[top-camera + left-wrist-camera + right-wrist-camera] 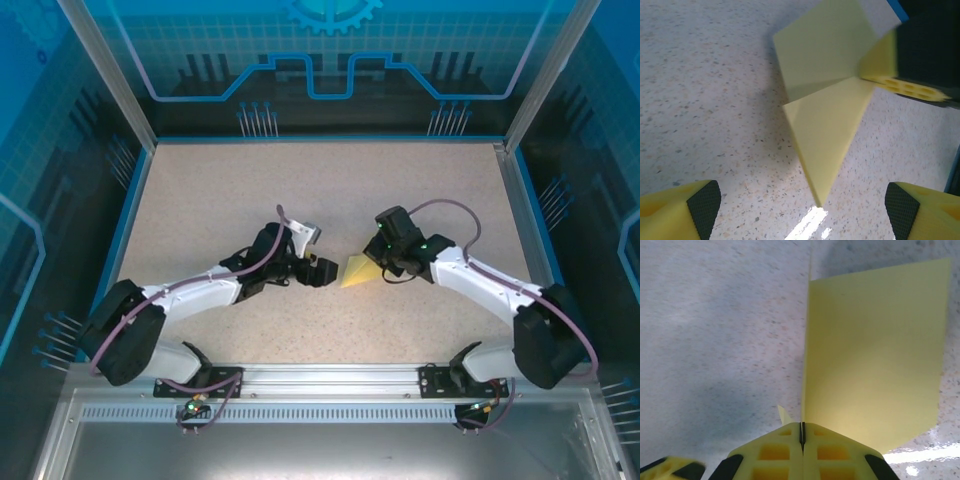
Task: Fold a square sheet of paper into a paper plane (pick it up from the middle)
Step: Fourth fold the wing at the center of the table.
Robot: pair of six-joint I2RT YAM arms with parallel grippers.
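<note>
The pale-yellow paper, folded into a pointed paper plane (355, 272), hangs just above the middle of the table. My right gripper (383, 262) is shut on its rear crease. In the right wrist view the jaws (801, 432) meet on the fold, and one wing (875, 350) spreads up and to the right. My left gripper (325, 271) stands open to the left of the nose, touching nothing. Seen from the left wrist, the plane (825, 140) points at the camera between my spread fingertips (802, 210), with the right gripper's finger (900, 87) clamped at the upper right.
The speckled tabletop (330, 180) is ringed by blue enclosure walls (135, 200). A metal rail (330, 378) carrying both arm bases runs along the near edge. Both forearms angle inward toward the centre.
</note>
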